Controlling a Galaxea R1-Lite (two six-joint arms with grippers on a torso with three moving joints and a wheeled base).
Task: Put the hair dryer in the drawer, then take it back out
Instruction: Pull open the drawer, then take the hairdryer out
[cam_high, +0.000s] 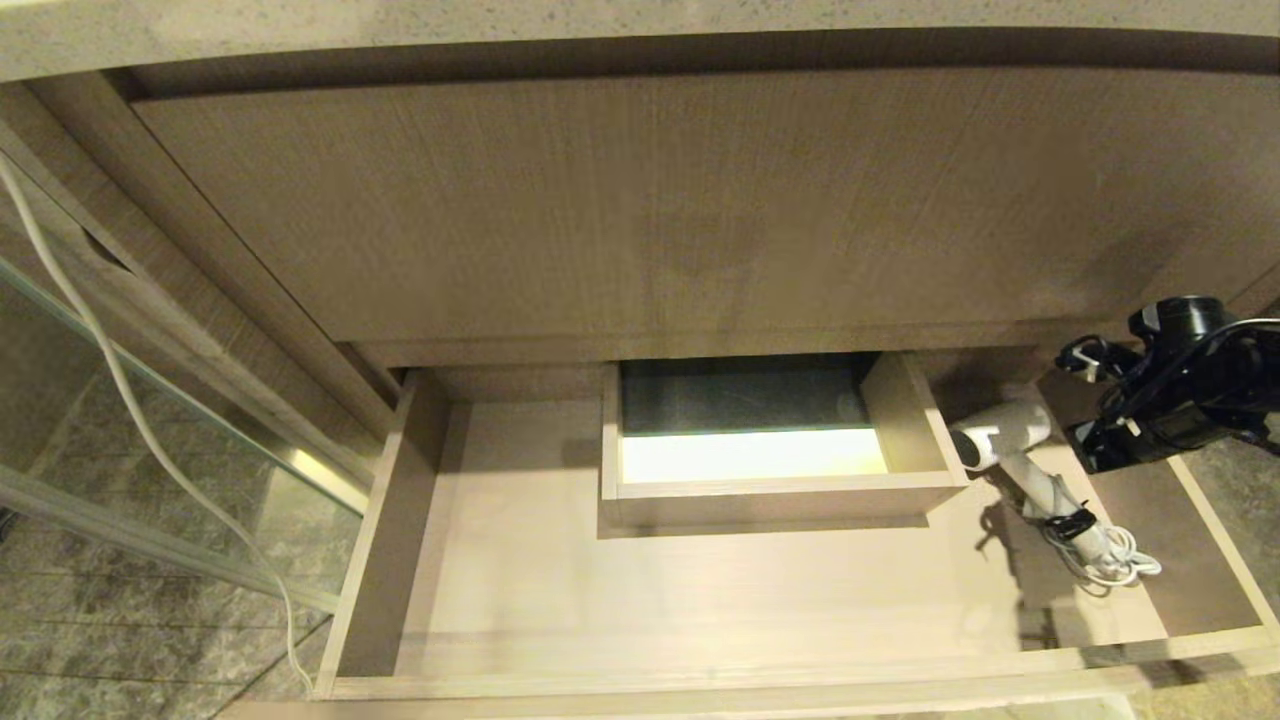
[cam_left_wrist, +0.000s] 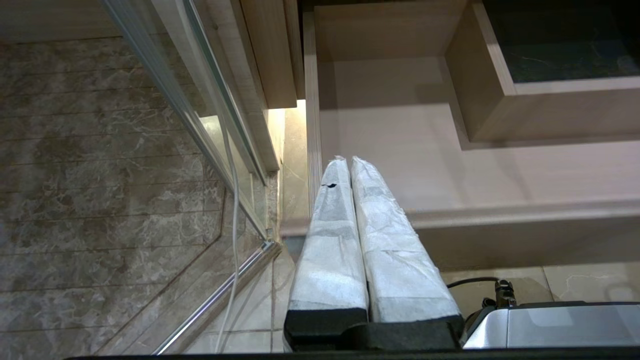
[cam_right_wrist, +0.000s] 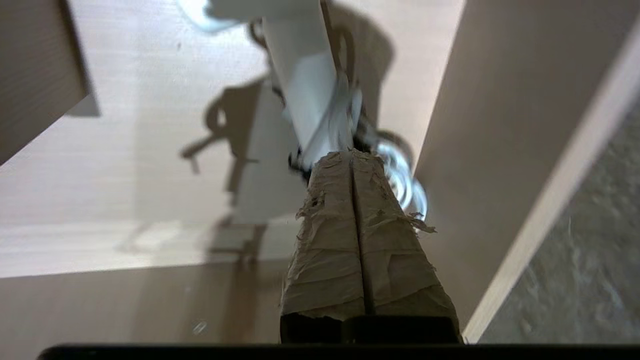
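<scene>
Two grippers are on my screens, both clenched with nothing between their taped fingers. My right gripper (cam_right_wrist: 351, 156) hangs over the right end of the drawer (cam_high: 380, 540), its tips just above the handle of the hair dryer (cam_high: 1010, 440); I can't tell whether they touch it. The dryer lies on the drawer floor beside the boxed cut-out (cam_high: 780, 487), barrel toward the back, bundled cord (cam_high: 1110, 560) nearer the front. My left gripper (cam_left_wrist: 347, 161) sits parked at the drawer's left front corner, above the tiled floor (cam_left_wrist: 100, 190).
</scene>
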